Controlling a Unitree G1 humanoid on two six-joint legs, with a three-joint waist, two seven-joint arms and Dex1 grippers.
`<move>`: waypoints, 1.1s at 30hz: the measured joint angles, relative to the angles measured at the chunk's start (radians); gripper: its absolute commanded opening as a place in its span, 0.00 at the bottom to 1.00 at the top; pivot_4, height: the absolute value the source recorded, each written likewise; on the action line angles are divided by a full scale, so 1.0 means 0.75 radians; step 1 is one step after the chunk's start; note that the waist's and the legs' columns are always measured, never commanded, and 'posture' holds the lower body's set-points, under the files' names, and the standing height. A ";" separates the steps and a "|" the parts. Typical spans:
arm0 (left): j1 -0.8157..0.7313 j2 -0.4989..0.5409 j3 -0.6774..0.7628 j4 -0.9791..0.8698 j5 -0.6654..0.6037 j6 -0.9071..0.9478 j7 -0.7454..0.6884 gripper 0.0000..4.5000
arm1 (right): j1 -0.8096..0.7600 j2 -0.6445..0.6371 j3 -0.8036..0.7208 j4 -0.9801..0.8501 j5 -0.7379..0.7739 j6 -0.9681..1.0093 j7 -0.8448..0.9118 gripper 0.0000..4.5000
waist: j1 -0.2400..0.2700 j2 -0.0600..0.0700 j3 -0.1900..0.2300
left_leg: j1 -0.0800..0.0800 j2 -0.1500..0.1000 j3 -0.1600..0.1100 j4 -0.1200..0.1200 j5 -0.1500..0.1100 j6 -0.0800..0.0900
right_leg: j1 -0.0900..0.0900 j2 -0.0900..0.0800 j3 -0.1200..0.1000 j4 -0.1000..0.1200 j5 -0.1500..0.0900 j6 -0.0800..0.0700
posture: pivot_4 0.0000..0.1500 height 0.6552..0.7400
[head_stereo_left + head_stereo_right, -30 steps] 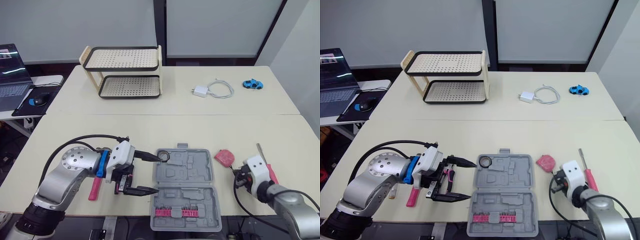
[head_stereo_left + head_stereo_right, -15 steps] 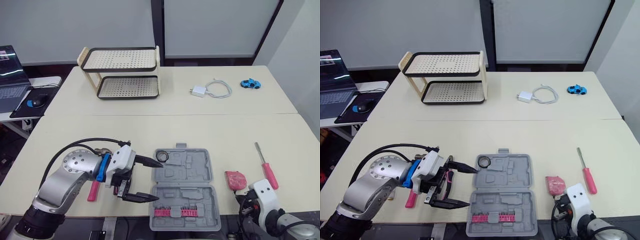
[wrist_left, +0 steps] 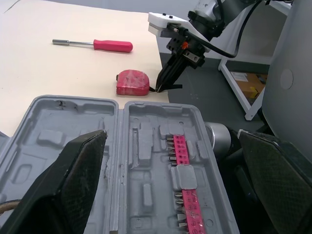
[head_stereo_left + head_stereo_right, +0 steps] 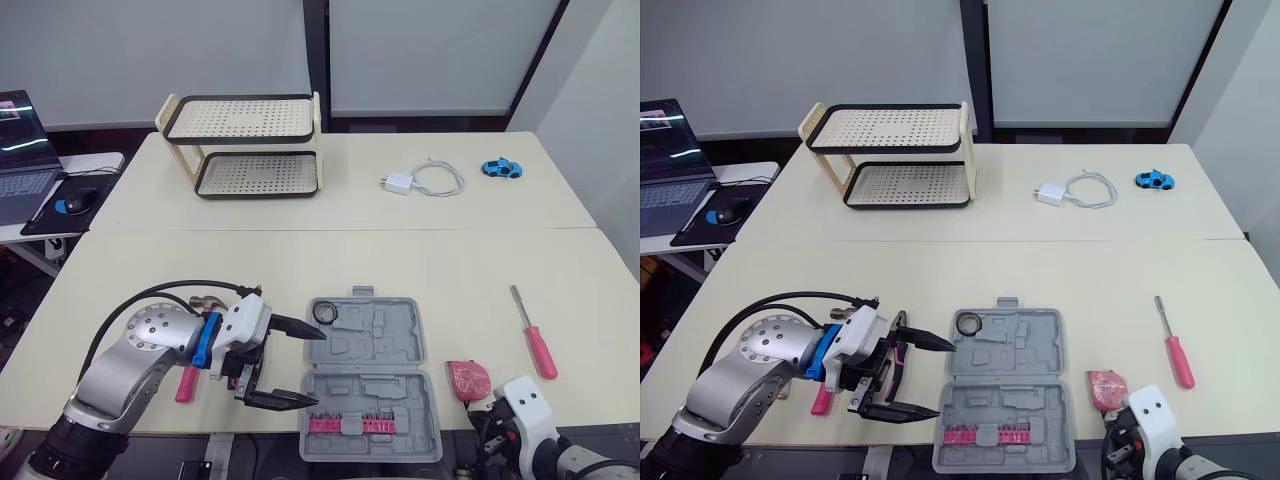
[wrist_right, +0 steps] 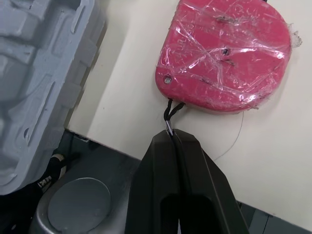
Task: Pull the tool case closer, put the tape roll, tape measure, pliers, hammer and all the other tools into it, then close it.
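Note:
The grey tool case (image 4: pixel 385 350) lies open near the table's front edge, with a black tape roll (image 4: pixel 322 313) in its far left corner and a pink bit strip (image 4: pixel 345 425) in the near half. My left gripper (image 4: pixel 320 367) is open at the case's left side, its fingers (image 3: pixel 80 170) spread over the case. Pink-handled tools (image 4: pixel 186 383) lie under that arm. The red tape measure (image 4: pixel 467 378) sits right of the case by the front edge. My right gripper (image 5: pixel 170 134) is shut on its black strap. A red screwdriver (image 4: pixel 532 335) lies further right.
A two-tier perforated rack (image 4: pixel 245 145) stands at the back left. A white charger with cable (image 4: pixel 425 180) and a blue toy car (image 4: pixel 503 168) lie at the back right. A laptop (image 4: pixel 20 150) and mouse sit on a side table to the left.
My right gripper has pulled the tape measure by its strap from beside the case's far half toward the front edge. The left gripper stays open by the case.

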 measured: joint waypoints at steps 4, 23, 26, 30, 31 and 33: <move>0.010 0.000 0.000 0.000 0.001 -0.005 0.000 1.00 | 0.028 -0.002 0.001 -0.012 0.012 -0.001 0.003 0.01 | 0.000 0.000 0.000 | 0.000 0.000 0.000 0.000 0.000 0.000 | 0.000 0.000 0.000 0.000 0.000 0.000 | 1.00 1.00; 0.014 0.000 -0.015 0.000 0.003 -0.018 0.002 1.00 | 0.042 -0.005 0.001 -0.027 0.047 0.022 -0.006 0.01 | 0.000 0.000 0.000 | 0.000 0.000 0.000 0.000 0.000 0.000 | 0.000 0.000 0.000 0.000 0.000 0.000 | 1.00 1.00; 0.014 0.000 -0.015 -0.001 0.003 -0.018 0.003 1.00 | 0.037 0.007 -0.006 -0.039 0.061 0.054 -0.014 0.05 | 0.000 0.000 0.000 | 0.000 0.000 0.000 0.000 0.000 0.000 | 0.000 0.000 0.000 0.000 0.000 0.000 | 1.00 1.00; 0.018 0.001 -0.015 -0.002 0.002 -0.018 0.002 1.00 | 0.045 0.023 -0.068 -0.086 0.123 0.101 -0.009 0.29 | 0.000 0.000 0.000 | 0.000 0.000 0.000 0.000 0.000 0.000 | 0.000 0.000 0.000 0.000 0.000 0.000 | 1.00 1.00; 0.020 0.001 -0.015 -0.002 0.002 -0.018 0.002 1.00 | 0.055 0.017 -0.100 -0.110 0.147 0.112 0.002 0.37 | 0.000 0.000 0.000 | 0.000 0.000 0.000 0.000 0.000 0.000 | 0.000 0.000 0.000 0.000 0.000 0.000 | 1.00 1.00; 0.025 0.004 -0.014 -0.002 0.002 -0.018 0.002 1.00 | 0.088 -0.015 -0.164 -0.172 0.197 0.135 0.031 0.52 | 0.001 0.000 0.000 | 0.000 0.000 -0.001 0.000 0.000 0.000 | 0.000 0.000 0.000 0.000 0.000 0.000 | 1.00 1.00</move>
